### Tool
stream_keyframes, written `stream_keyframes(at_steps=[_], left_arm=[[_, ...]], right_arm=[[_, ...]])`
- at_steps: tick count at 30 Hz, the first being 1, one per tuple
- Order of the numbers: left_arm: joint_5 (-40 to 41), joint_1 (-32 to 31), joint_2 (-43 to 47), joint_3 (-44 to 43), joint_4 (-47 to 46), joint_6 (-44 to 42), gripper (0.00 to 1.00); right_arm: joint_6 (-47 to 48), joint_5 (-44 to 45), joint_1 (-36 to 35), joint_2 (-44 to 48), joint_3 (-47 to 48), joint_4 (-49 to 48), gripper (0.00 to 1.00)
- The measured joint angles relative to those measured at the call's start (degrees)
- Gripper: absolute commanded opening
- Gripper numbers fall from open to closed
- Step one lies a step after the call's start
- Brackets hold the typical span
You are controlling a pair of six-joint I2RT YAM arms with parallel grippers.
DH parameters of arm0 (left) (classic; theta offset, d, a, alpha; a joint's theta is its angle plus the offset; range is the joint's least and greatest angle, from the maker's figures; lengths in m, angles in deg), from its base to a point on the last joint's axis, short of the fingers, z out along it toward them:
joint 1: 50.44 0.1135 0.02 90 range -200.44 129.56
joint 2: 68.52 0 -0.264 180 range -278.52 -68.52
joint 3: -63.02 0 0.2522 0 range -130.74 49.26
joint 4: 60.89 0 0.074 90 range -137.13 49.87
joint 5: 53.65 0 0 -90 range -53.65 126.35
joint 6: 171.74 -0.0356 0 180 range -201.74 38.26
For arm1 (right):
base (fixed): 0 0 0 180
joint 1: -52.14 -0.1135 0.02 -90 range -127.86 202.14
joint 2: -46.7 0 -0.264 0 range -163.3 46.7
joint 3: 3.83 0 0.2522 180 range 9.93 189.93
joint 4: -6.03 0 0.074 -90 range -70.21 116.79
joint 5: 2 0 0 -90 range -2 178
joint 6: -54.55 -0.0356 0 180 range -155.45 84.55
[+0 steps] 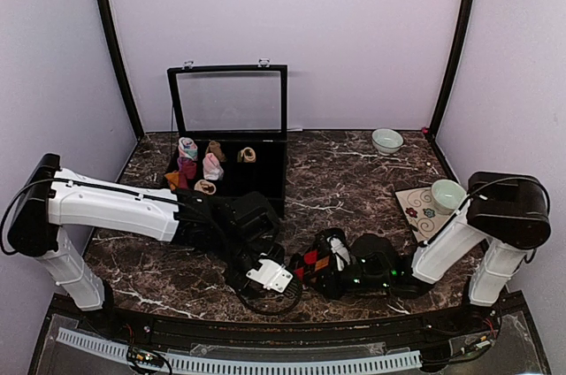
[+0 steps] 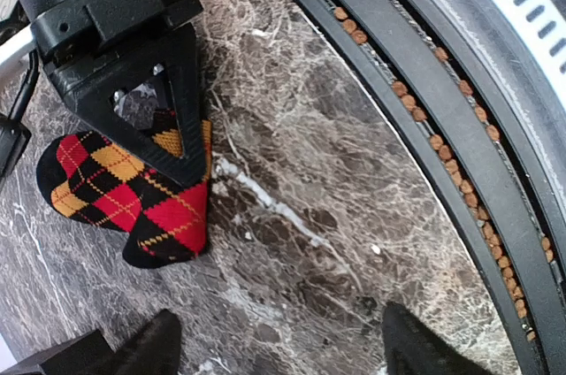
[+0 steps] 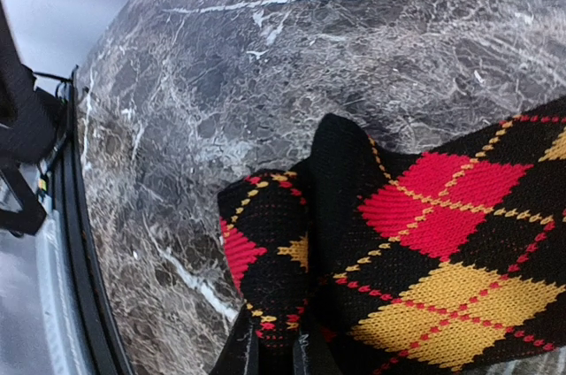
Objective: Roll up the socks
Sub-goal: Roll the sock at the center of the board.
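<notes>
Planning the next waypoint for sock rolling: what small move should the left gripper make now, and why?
Probably slide the left gripper sideways to the argyle sock and bring its open fingers around the sock's free rounded end. The right gripper is shut on the sock, pinning it down, while the left one hangs over bare table beside it, holding nothing.

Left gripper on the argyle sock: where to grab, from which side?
On the bundled argyle sock, take the free rounded end nearest the left gripper, coming in low from the robot's left. The right gripper is shut on the opposite end, so that side is blocked.
</notes>
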Motion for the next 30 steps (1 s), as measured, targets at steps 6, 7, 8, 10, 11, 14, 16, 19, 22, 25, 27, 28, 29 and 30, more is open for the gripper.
stream_keyframes(at_steps=[6, 7, 8, 10, 11, 14, 16, 19, 22, 25, 27, 28, 29, 30], left_arm=[[-1.44, -0.55, -6.36, -7.26, 0.59, -3.56, 0.63], [-1.62, -0.61, -6.99, -7.67, -0.02, -4.15, 0.62], [-1.70, -0.72, -7.39, -7.74, -0.61, -4.87, 0.60], [-1.73, -0.83, -8.09, -7.69, -1.27, -6.34, 0.55], [-1.70, -0.85, -8.59, -7.69, -1.70, -6.93, 0.55], [-1.51, -0.87, -10.36, -6.88, -3.58, -8.98, 0.55], [-0.96, -0.85, -11.54, -5.60, -5.22, -10.08, 0.55], [-0.17, -0.55, -13.38, -4.76, -6.75, -11.08, 0.55], [0.55, -0.07, -14.99, -4.57, -8.90, -11.37, 0.55], [0.94, 0.44, -15.26, -4.57, -10.29, -11.47, 0.55], [0.94, 0.72, -15.26, -4.57, -10.75, -11.47, 0.55], [0.90, 0.83, -15.26, -4.57, -10.78, -11.47, 0.55], [0.79, 0.87, -15.26, -4.57, -10.75, -11.47, 0.55], [0.61, 0.92, -15.26, -4.57, -10.73, -11.45, 0.55]], right_arm=[[-6.12, -3.37, 0.76, -2.89, 0.24, -4.17, 0.00], [-6.86, -3.85, 0.79, -3.17, 0.37, -4.37, 0.00], [-7.41, -4.17, 0.83, -3.41, 0.55, -4.55, 0.00], [-8.44, -4.96, 1.07, -3.76, 0.66, -4.87, 0.00], [-8.87, -5.22, 1.18, -3.76, 0.63, -4.94, 0.00], [-9.92, -5.66, 1.44, -3.67, 0.50, -4.94, 0.00], [-10.29, -6.14, 1.66, -3.50, 0.31, -4.90, 0.00], [-10.36, -6.84, 1.84, -3.26, 0.11, -4.63, 0.00], [-10.34, -7.28, 2.08, -3.21, 0.11, -4.48, 0.00], [-10.32, -7.61, 2.21, -3.23, 0.13, -4.42, 0.00], [-10.32, -7.87, 2.34, -3.23, 0.13, -4.39, 0.00], [-10.32, -7.98, 2.38, -3.23, 0.13, -4.37, 0.00], [-10.32, -8.11, 2.47, -3.23, 0.13, -4.35, 0.00], [-10.29, -8.28, 2.56, -3.23, 0.13, -4.33, 0.00]])
